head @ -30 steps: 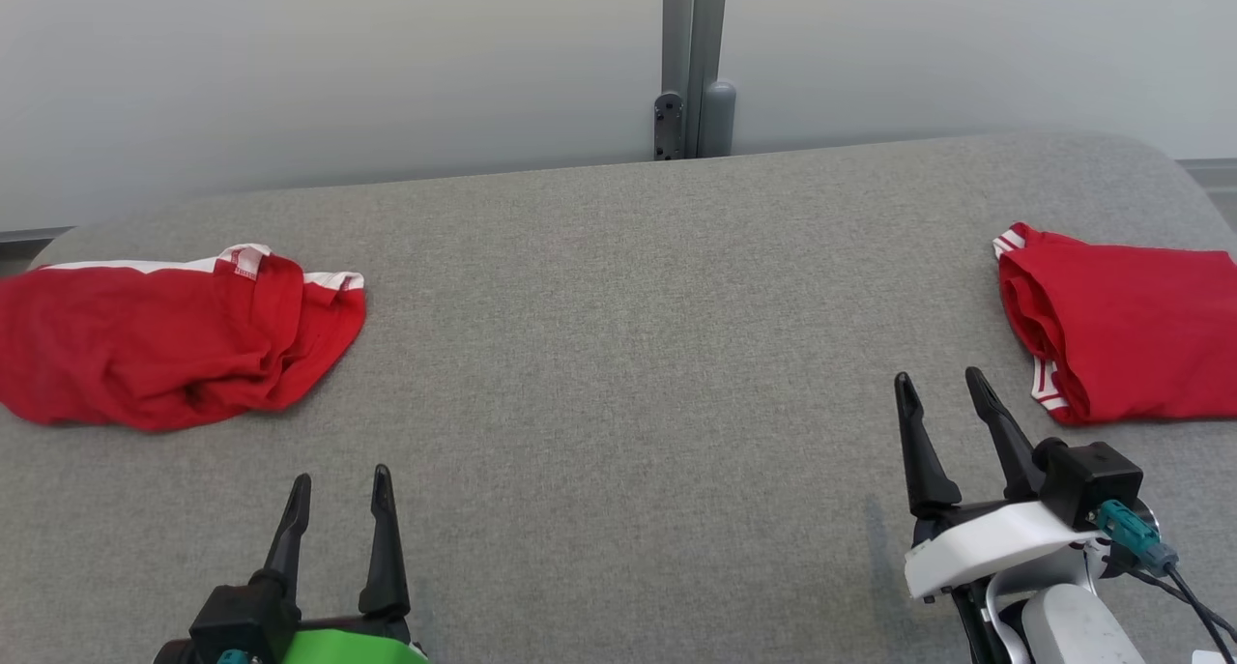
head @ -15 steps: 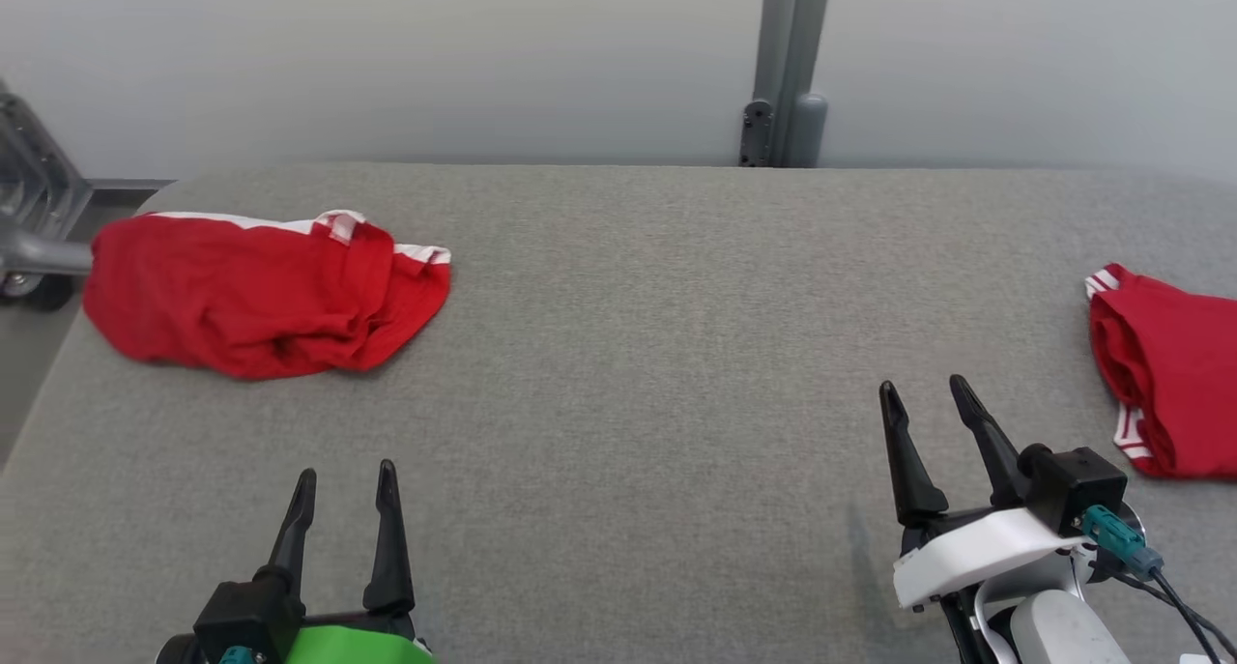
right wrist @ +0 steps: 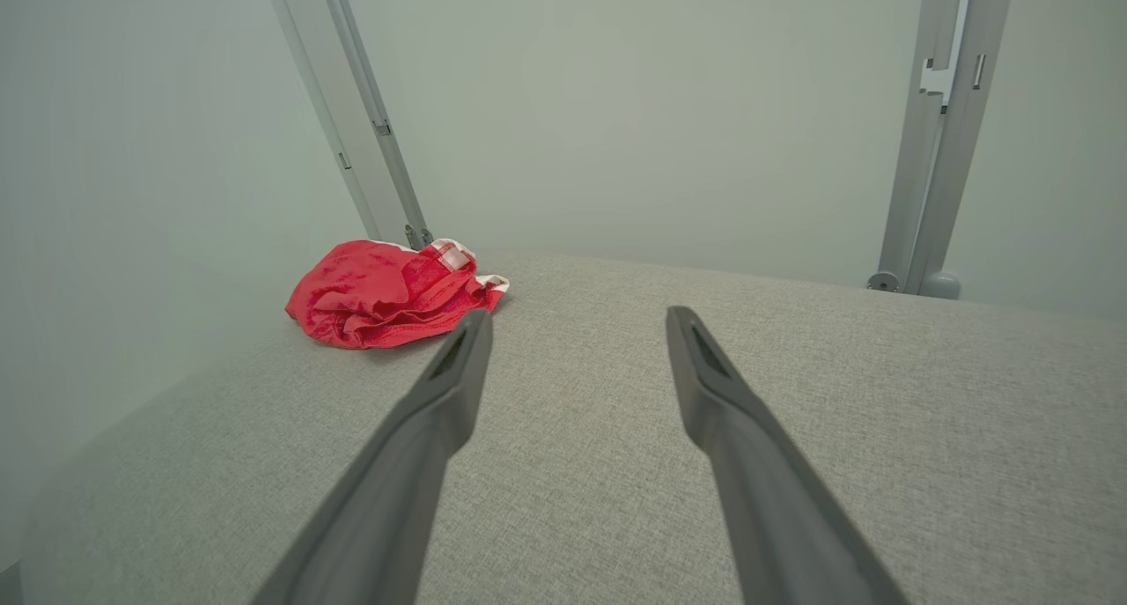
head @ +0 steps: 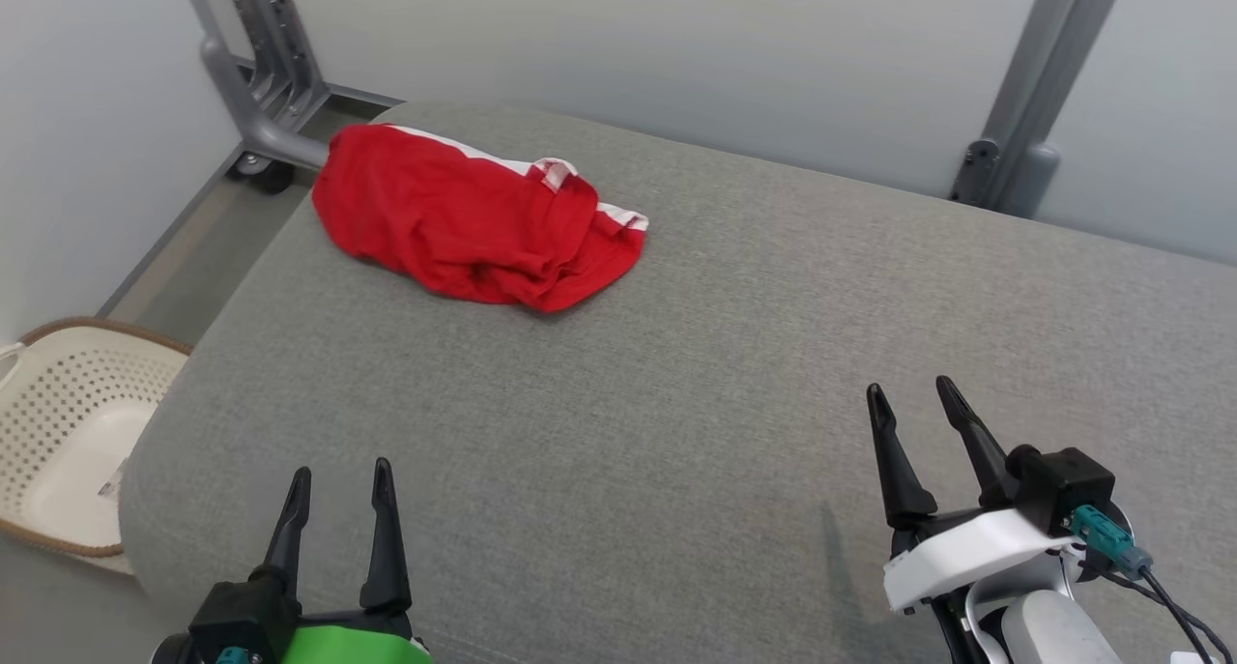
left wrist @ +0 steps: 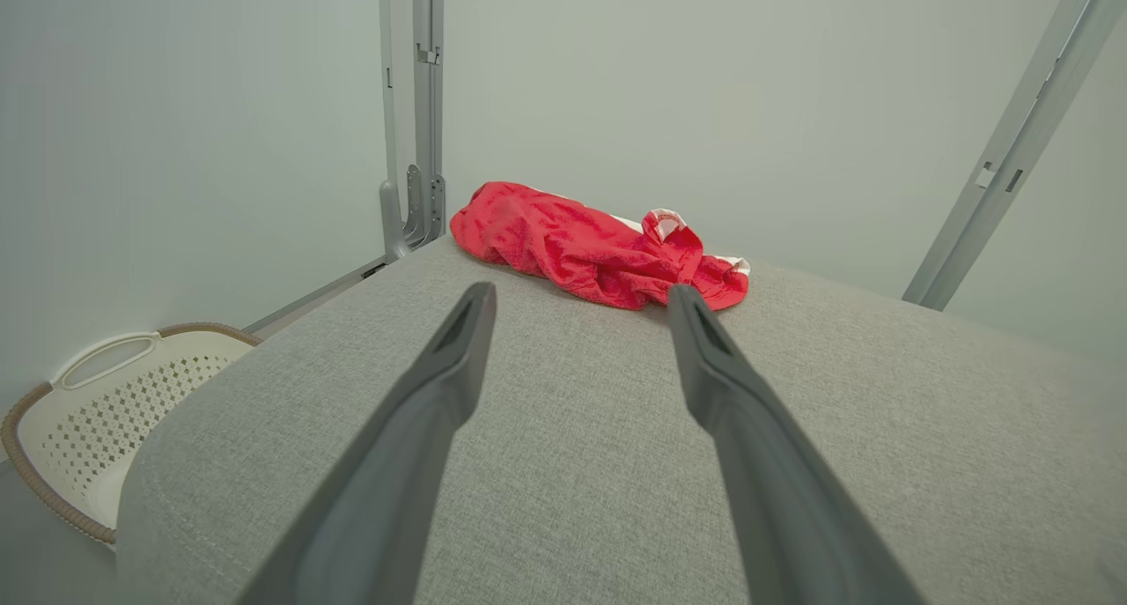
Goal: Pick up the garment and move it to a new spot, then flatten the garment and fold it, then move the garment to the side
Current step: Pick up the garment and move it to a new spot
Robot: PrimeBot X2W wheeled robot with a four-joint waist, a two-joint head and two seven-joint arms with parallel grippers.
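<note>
A crumpled red garment (head: 464, 221) with white trim lies at the far left end of the grey padded table (head: 696, 374). In the left wrist view the garment (left wrist: 590, 248) sits straight ahead, beyond the fingertips. The right wrist view has the garment (right wrist: 387, 295) ahead and to the left. My left gripper (head: 340, 473) hovers open and empty over the table's near left part. My right gripper (head: 908, 391) stands open and empty at the near right, well away from the cloth.
A cream perforated laundry basket (head: 68, 432) stands on the floor off the table's left end, also seen as the basket (left wrist: 106, 402). Grey metal frame posts (head: 1024, 113) and a wheeled frame foot (head: 261, 113) stand along the wall behind the table.
The head camera has turned left: the left garment now sits nearer the view's middle, and the folded red garment at the right has left the picture. Both grippers stay open.
</note>
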